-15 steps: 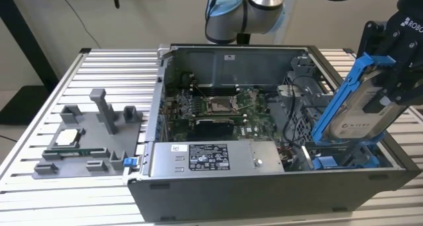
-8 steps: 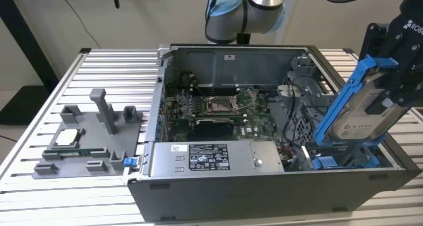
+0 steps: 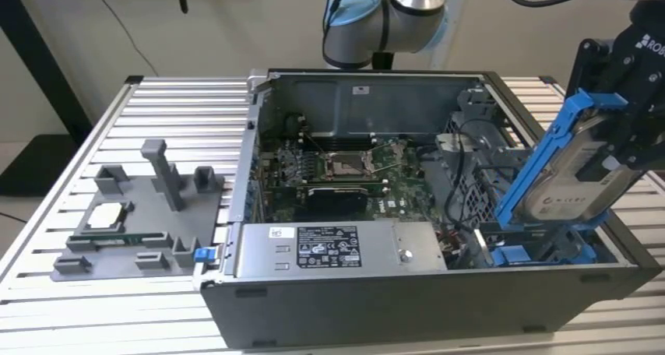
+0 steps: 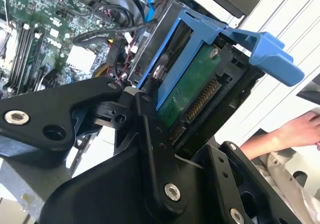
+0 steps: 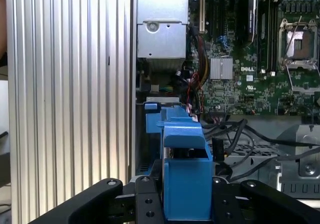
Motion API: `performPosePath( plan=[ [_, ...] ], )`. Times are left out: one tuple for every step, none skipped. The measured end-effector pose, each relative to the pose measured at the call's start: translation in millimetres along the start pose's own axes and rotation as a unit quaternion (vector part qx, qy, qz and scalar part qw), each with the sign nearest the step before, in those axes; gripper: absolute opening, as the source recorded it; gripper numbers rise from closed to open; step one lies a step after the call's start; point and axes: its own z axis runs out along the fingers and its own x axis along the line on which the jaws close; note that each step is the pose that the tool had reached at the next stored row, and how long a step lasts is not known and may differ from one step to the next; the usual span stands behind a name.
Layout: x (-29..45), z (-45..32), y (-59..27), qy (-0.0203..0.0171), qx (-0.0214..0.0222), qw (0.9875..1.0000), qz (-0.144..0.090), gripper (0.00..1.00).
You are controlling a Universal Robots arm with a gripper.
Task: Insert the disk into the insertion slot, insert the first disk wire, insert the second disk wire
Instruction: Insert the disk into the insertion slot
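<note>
Black claw (image 3: 613,146) at the exterior view's right is clenched on the flat silver-grey disk (image 3: 566,185) w/ a white printed label, clipped in a bright blue plastic carrier frame (image 3: 535,156). The disk is held up off the worktop & tilted, its top end leaning toward the exterior view's right. Its lower end is down by the narrow grey sheet-metal insertion slot (image 3: 535,247) w/ blue plastic fittings, at the right-hand end of the open dark grey computer case (image 3: 416,308). Can't tell if disk & insertion slot are touching.

In the first wrist view the claw's black fingers (image 5: 145,201) sit either side of the carrier frame (image 5: 185,184), tight against it. In the second wrist view the disk's green circuit-board underside (image 4: 192,96) faces the camera, and a person's hand (image 4: 295,129) lies well apart from the disk.

Inside the case: green motherboard (image 3: 343,168) in the middle, silver power-supply box (image 3: 332,250) along the near wall, black cables (image 5: 240,134) beside the insertion slot. On the ribbed aluminium worktop (image 3: 156,98), well apart at the exterior view's left, a grey plastic fixture tray (image 3: 156,219) carries a small square silver chip (image 3: 107,215)
</note>
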Motion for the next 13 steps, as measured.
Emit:
performPosePath(
  plan=[
    [0.0, 0.1, -0.2, 0.0, 0.0, 1.0, 0.0, 0.0],
    [0.0, 0.2, -0.3, 0.0001, 0.0, 1.0, 0.0, 0.0],
    [0.0, 0.1, -0.3, 0.0001, 0.0, 1.0, 0.0, 0.0],
    [0.0, 0.2, -0.5, 0.0, 0.0, 1.0, 0.0, 0.0],
    [0.0, 0.3, -0.7, 0.0001, 0.0, 1.0, 0.0, 0.0],
    [0.0, 0.5, -0.7, 0.0, 0.0, 1.0, 0.0, 0.0],
    [0.0, 0.6, -0.7, 0.0, 0.0, 1.0, 0.0, 0.0],
    [0.0, 0.9, -0.7, 0.0, 0.0, 1.0, 0.0, 0.0],
    [0.0, 1.3, -0.8, -0.0001, 0.0, 1.0, 0.0, 0.0],
    [0.0, 1.8, -0.8, -0.0001, 0.0, 1.0, 0.0, 0.0],
    [0.0, 2.4, -1.1, -0.0001, 0.0, 1.0, 0.0, 0.0],
    [0.0, 3.0, -1.3, 0.0, 0.0, 1.0, 0.0, 0.0],
    [0.0, 3.9, -1.5, 0.0, 0.0, 1.0, 0.0, 0.0]
  ],
)
